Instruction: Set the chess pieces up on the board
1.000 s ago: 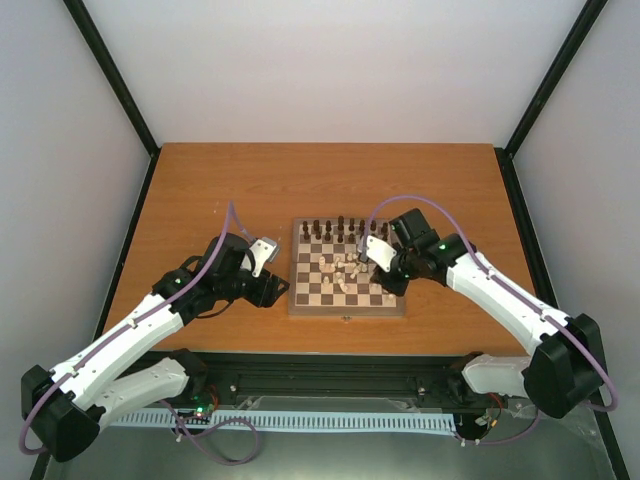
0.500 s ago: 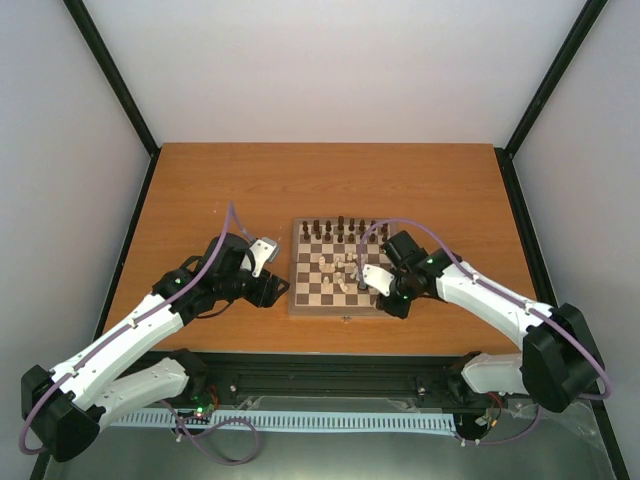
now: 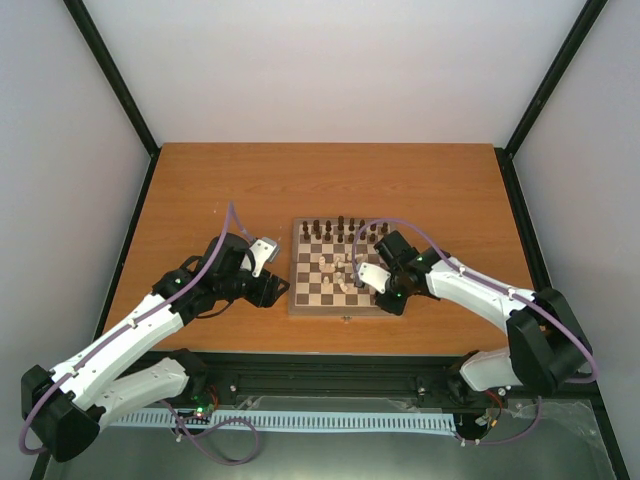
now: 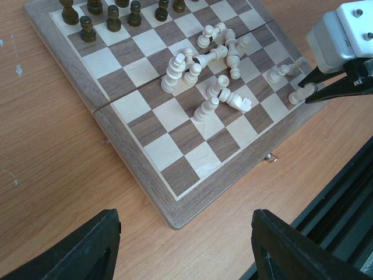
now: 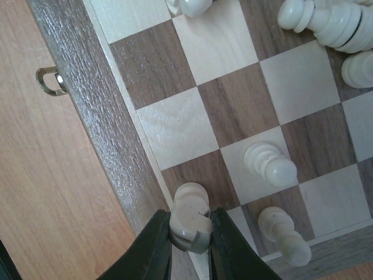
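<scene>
Chess pieces point(image 4: 176, 70) all sit on the board point(image 3: 296, 300), which lies mid-table near the front edge. The left gripper point(image 3: 272, 272) hangs over the table point(image 3: 200, 190) just beside the board's left edge. Its fingers are spread wide with nothing between them, and only their tips show in the wrist view. Dark pieces point(image 4: 112, 17) stand upright along the far rows, some of them cropped. Cream ones lie toppled mid-board, long axes pointing every way, types hard to read. The near-left squares are open. At the near-right corner, the right gripper point(image 5: 190, 233) pinches one cream piece point(image 5: 189, 213) beside the border; contact with the board cannot be told. Two standing pawns point(image 5: 269, 164) are just beside it.
</scene>
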### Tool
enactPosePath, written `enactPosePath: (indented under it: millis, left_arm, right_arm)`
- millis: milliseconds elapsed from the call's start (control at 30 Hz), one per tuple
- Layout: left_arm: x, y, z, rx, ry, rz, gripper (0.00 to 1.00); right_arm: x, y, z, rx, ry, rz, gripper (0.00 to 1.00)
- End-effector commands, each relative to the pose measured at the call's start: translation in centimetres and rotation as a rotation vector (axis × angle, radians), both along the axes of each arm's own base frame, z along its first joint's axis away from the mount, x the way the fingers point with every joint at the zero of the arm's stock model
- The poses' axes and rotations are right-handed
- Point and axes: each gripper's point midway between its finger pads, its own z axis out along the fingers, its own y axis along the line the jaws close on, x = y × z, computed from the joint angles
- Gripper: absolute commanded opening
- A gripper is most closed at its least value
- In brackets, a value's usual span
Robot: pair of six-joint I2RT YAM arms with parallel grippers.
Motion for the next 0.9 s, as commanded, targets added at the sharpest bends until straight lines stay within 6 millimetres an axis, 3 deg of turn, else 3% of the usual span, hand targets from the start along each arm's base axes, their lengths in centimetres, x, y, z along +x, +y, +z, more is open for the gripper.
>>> enactPosePath:
  millis: [0, 500, 600, 700, 867]
  left_arm:
    - [-0.2, -0.5, 0.8, -0.015, -0.016, -0.027, 0.64]
    - [-0.2, -0.6, 0.7, -0.015, -0.01, -0.03, 0.65]
    - [-0.2, -0.6, 0.7, -0.014, -0.009, -0.03, 0.65]
    - [-0.2, -0.6, 0.7, -0.015, -0.009, -0.03, 0.65]
    - [0.4, -0.2, 0.6, 0.009, -0.012, 0.003, 0.65]
  right_arm:
    - [0.9, 0.3, -0.1, -0.012, -0.031, -0.012, 0.14]
    - [0.7, 0.8, -0.3, -0.005, -0.015, 0.001, 0.15]
    - [0.9, 0.8, -0.2, -0.008, -0.024, -0.007, 0.21]
    - [1.2, 0.8, 0.7, 0.01, -0.054, -0.013, 0.28]
    - [1.5, 0.9, 4.2, 0.113, -0.125, -0.039, 0.38]
